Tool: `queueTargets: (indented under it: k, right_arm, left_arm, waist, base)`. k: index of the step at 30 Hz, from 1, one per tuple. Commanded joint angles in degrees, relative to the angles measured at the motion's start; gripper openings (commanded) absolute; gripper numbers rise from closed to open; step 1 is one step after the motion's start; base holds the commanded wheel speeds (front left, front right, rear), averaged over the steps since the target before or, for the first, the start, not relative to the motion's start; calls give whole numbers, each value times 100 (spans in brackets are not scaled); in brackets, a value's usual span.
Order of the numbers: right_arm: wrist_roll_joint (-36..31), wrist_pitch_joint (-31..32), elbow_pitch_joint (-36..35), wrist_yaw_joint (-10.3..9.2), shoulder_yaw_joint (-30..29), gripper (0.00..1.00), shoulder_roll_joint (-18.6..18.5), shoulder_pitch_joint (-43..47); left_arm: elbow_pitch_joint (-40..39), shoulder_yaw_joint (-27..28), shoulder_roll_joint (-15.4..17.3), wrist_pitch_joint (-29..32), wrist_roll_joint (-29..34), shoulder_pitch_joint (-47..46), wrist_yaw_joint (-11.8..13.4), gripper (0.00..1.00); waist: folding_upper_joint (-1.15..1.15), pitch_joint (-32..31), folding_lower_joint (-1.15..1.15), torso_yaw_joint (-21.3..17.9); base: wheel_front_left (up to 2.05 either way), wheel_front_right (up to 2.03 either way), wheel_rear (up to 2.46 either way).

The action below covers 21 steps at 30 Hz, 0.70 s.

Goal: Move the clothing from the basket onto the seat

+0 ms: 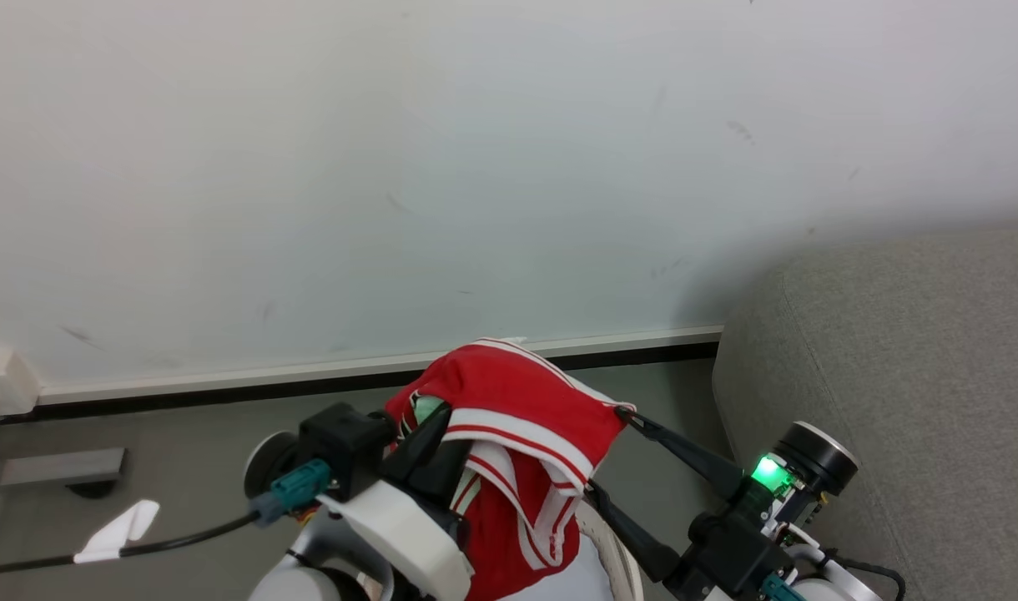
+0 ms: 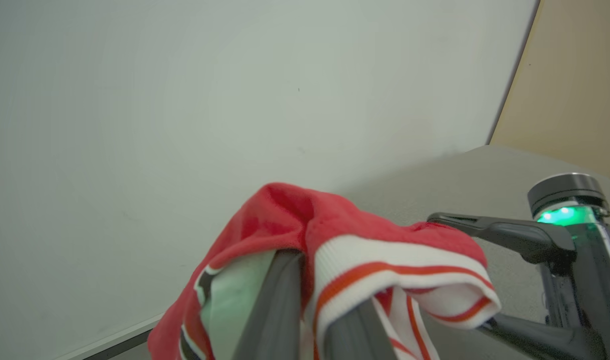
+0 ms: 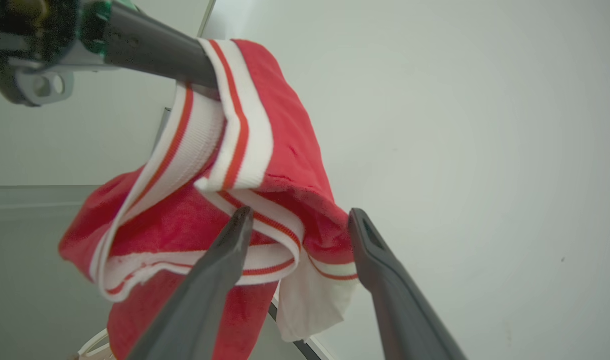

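Above basket (image 1: 616,547), beside seat (image 1: 893,351): clothing (image 1: 517,409), held up, pinched in left gripper (image 1: 432,434) for carry across; right gripper (image 3: 301,215) spread at hem, probably to steady drape. Not yet on seat.

A big pale wall (image 1: 392,167) goes across the back. It has a few small dark marks (image 1: 738,129) on it. Along the bottom of the wall runs a long white strip (image 1: 225,377) with a thin black line under it. Below that is the grey floor (image 1: 183,421). A small white box (image 1: 0,380) sits at the far left. Just under it is a flat grey bar (image 1: 58,466). In the left wrist view, a tan board (image 2: 575,75) stands beside the wall.
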Motion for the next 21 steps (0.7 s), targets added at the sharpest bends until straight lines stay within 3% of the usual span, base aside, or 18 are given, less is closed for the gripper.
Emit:
queueTargets:
  k: [1,9,10,11,12,13,14,15,20,21]
  right_arm:
    - [15,18,68,-12,38,100,-14,-99]
    - [172,3,550,-12,250,100,309,-389]
    - [257,2,644,-12,246,82,371,-377]
    - [354,3,747,-12,218,37,429,-356]
    - [427,3,835,-12,179,0,493,-339]
    - [520,2,921,-12,135,0,552,-311]
    - [635,2,987,-12,74,0,610,-275]
    - [762,1,1044,-12,7,0,670,-240]
    - [1133,-1,1154,-12,-203,0,827,-143]
    - [1200,-1,1148,-12,-237,0,845,-132]
  left_arm:
    - [-21,-35,-18,0,-61,-67,-29,0]
    - [-73,-275,-117,110,-185,-62,-182,0]
    - [-78,-288,-120,113,-180,-62,-180,0]
    - [-76,-302,-131,115,-181,-63,-177,0]
    - [-73,-314,-141,113,-184,-62,-176,0]
    - [-62,-321,-143,106,-191,-59,-175,0]
    - [-48,-324,-140,93,-194,-54,-174,5]
    - [-28,-323,-134,82,-192,-47,-168,24]
    - [69,-322,-91,-16,-142,-15,-151,53]
    - [88,-322,-88,-44,-137,-3,-151,76]
  waist:
    - [0,3,0,17]
    - [0,7,0,85]
    - [0,6,0,90]
    - [0,8,0,96]
    - [0,11,0,102]
    - [0,15,0,105]
    - [0,19,0,105]
    - [0,25,0,103]
    - [0,63,0,70]
    - [0,71,0,59]
  base:
    - [0,0,0]
    - [0,0,0]
    - [0,0,0]
    - [0,0,0]
    - [0,0,0]
    - [0,0,0]
    - [0,0,0]
    - [0,0,0]
    - [0,0,0]
    - [0,0,0]
